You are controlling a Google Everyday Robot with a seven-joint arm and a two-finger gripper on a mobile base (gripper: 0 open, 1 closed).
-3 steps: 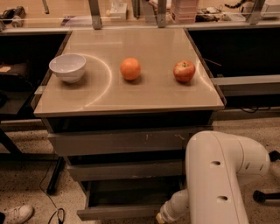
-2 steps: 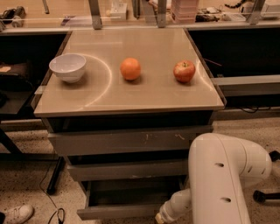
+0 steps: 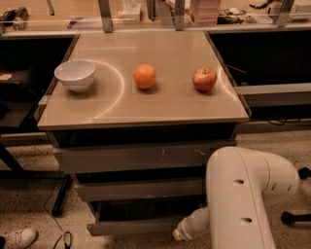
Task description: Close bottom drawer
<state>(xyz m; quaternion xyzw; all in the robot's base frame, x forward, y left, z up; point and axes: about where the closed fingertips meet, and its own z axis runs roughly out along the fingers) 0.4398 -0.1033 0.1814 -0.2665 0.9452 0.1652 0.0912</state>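
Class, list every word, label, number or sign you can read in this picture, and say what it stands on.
None can be read.
The clutter on the back shelf: any print is too blurred to read.
The bowl, orange and apple: no text.
The gripper, low by the front of the bottom drawer: no marking on either.

Glossy tabletop (image 3: 146, 104); matt grey metal bottom drawer (image 3: 131, 227); smooth pale hand (image 3: 179, 234) beside it.
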